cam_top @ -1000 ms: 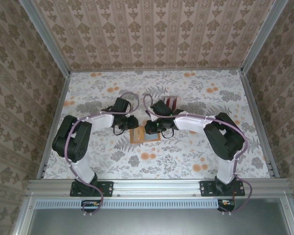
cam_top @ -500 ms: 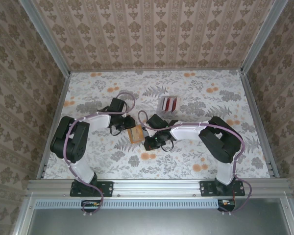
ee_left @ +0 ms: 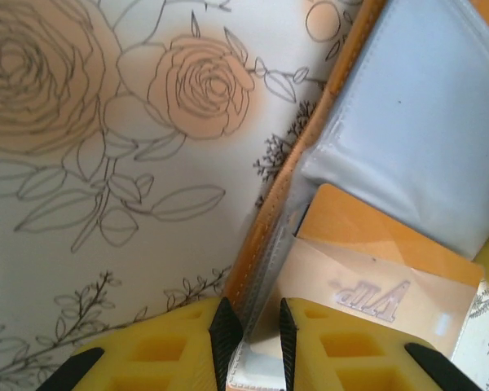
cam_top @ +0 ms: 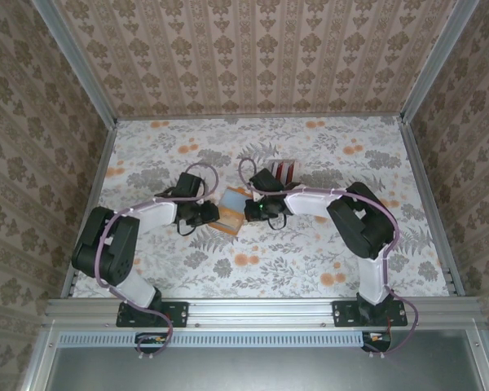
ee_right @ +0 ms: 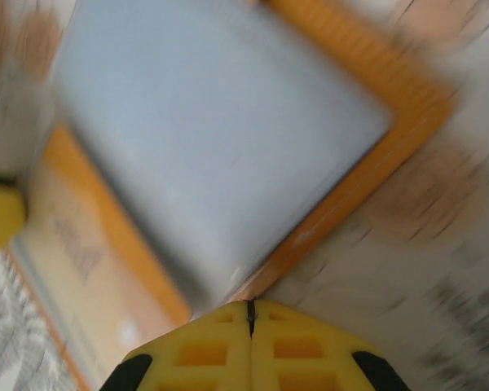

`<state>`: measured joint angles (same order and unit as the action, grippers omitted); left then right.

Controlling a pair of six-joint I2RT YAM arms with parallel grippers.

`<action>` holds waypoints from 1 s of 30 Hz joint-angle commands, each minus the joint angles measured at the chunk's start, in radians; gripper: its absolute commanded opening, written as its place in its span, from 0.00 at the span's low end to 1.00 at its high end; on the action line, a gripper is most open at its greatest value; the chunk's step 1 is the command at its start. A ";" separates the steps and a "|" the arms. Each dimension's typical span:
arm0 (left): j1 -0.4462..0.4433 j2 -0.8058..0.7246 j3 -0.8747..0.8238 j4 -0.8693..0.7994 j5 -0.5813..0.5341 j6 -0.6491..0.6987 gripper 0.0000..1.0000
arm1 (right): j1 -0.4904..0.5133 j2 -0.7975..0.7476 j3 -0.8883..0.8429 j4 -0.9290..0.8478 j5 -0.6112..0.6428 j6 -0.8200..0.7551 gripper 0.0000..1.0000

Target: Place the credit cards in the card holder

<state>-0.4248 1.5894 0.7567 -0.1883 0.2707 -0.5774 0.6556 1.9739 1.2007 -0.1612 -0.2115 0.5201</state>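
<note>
Down low, the left pincer (ee_left: 253, 340) has its yellow fingers (ee_left: 147, 358) drawn narrow, the black pads nipping the near edge of the card holder (ee_left: 297, 175), orange rim and clear sleeve together. The holder lies open, slanting up to the right, with a grey-blue panel (ee_left: 424, 122) across it. A pale card (ee_left: 367, 293) lettered "VIP" sits in its pocket. Roses pattern the tabletop (ee_left: 106, 163) to the left.

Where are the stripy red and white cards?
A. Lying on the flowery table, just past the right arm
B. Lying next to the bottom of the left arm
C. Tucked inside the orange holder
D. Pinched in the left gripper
A: in the top view the credit cards lie on the table just beyond the right arm, apart from the card holder.
</note>
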 commanded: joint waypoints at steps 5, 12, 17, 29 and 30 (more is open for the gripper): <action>-0.098 0.013 -0.064 -0.067 -0.016 -0.084 0.28 | -0.040 0.096 0.134 -0.020 0.015 -0.045 0.07; -0.246 0.090 -0.005 -0.011 -0.012 -0.176 0.28 | -0.048 0.146 0.224 -0.066 -0.034 -0.081 0.07; -0.315 0.136 0.056 0.000 -0.020 -0.208 0.28 | -0.071 0.178 0.296 -0.112 -0.097 -0.118 0.07; -0.331 0.007 0.067 -0.013 -0.132 -0.219 0.41 | -0.133 0.003 0.263 -0.165 -0.065 -0.142 0.10; -0.331 -0.019 0.063 -0.018 -0.154 -0.218 0.42 | -0.145 -0.032 0.246 -0.159 -0.057 -0.137 0.11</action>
<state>-0.7532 1.6436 0.8368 -0.1429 0.1986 -0.7868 0.5426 2.0766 1.4666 -0.2935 -0.2928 0.3920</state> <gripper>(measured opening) 0.418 0.106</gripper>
